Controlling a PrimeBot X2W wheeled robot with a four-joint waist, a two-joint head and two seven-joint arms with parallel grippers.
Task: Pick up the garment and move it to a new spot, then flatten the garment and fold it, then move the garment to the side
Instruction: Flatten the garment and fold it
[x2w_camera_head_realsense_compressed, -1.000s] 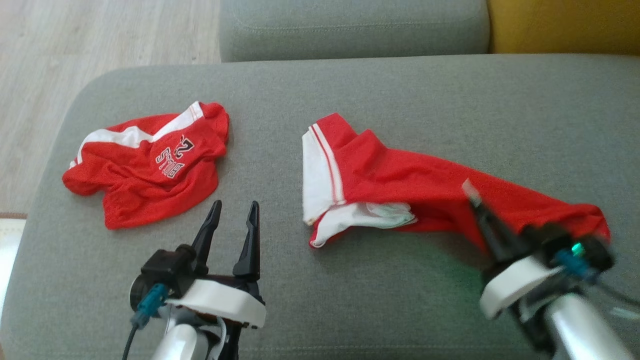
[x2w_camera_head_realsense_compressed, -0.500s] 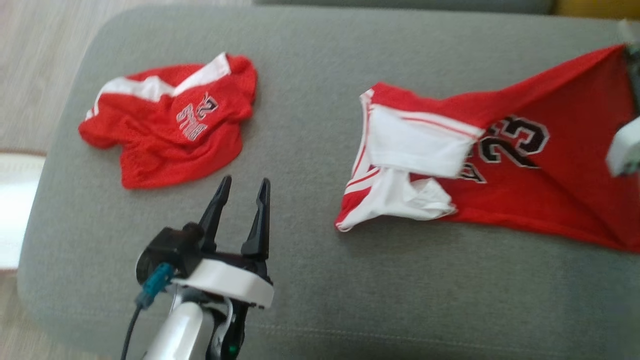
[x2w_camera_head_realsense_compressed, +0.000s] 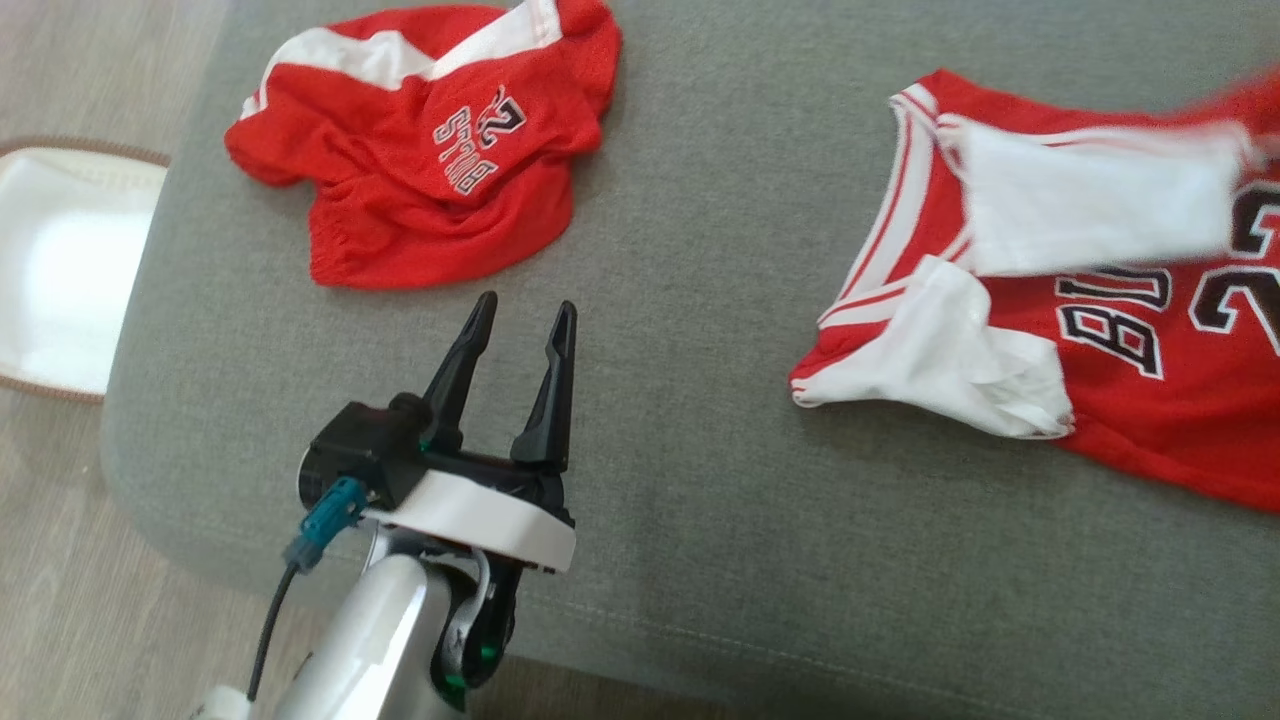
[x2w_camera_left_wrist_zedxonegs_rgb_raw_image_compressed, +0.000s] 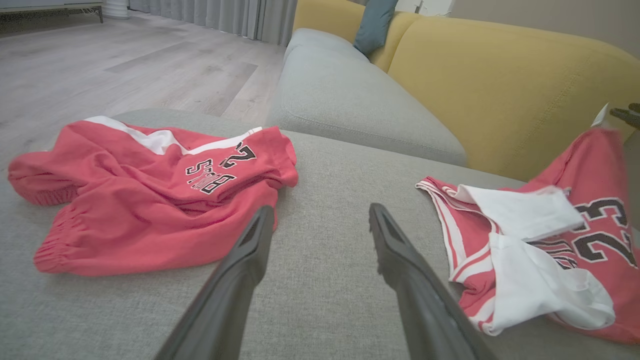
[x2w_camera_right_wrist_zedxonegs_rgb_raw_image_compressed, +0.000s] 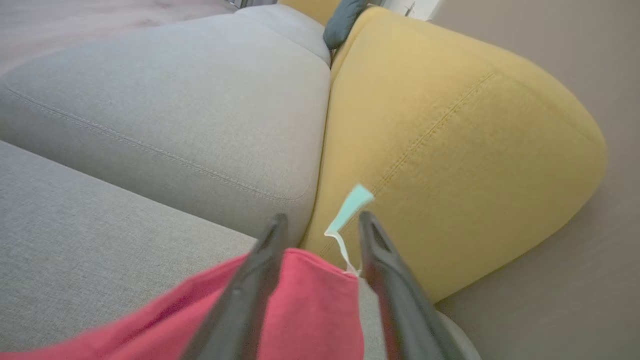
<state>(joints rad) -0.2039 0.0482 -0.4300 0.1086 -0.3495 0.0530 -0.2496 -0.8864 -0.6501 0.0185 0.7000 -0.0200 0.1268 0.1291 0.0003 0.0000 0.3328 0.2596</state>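
The garment, a red jersey (x2w_camera_head_realsense_compressed: 1130, 400) with white trim and black numbers, lies spread at the right of the grey sofa seat (x2w_camera_head_realsense_compressed: 720, 300), white sleeve parts folded over its front. In the left wrist view the jersey (x2w_camera_left_wrist_zedxonegs_rgb_raw_image_compressed: 600, 165) has its far corner raised. My right gripper (x2w_camera_right_wrist_zedxonegs_rgb_raw_image_compressed: 322, 216) is open, its fingers apart, with the jersey's red hem (x2w_camera_right_wrist_zedxonegs_rgb_raw_image_compressed: 310, 305) and a white tag (x2w_camera_right_wrist_zedxonegs_rgb_raw_image_compressed: 350, 210) lying loosely between them. My left gripper (x2w_camera_head_realsense_compressed: 527, 302) stands open and holds nothing, hovering over bare cushion between the two clothes (x2w_camera_left_wrist_zedxonegs_rgb_raw_image_compressed: 321, 209).
Crumpled red shorts (x2w_camera_head_realsense_compressed: 430, 210) with white stripes lie at the seat's far left (x2w_camera_left_wrist_zedxonegs_rgb_raw_image_compressed: 140, 210). A yellow backrest (x2w_camera_right_wrist_zedxonegs_rgb_raw_image_compressed: 450, 150) rises just beyond the jersey. The seat's front edge and wood floor run lower left, with a white rug (x2w_camera_head_realsense_compressed: 60, 270) beside it.
The head camera has shifted, so everything sits higher and further right. My right gripper drew the bunched jersey out to the right, baring its number, and its jaws have parted. The left arm moved only a little.
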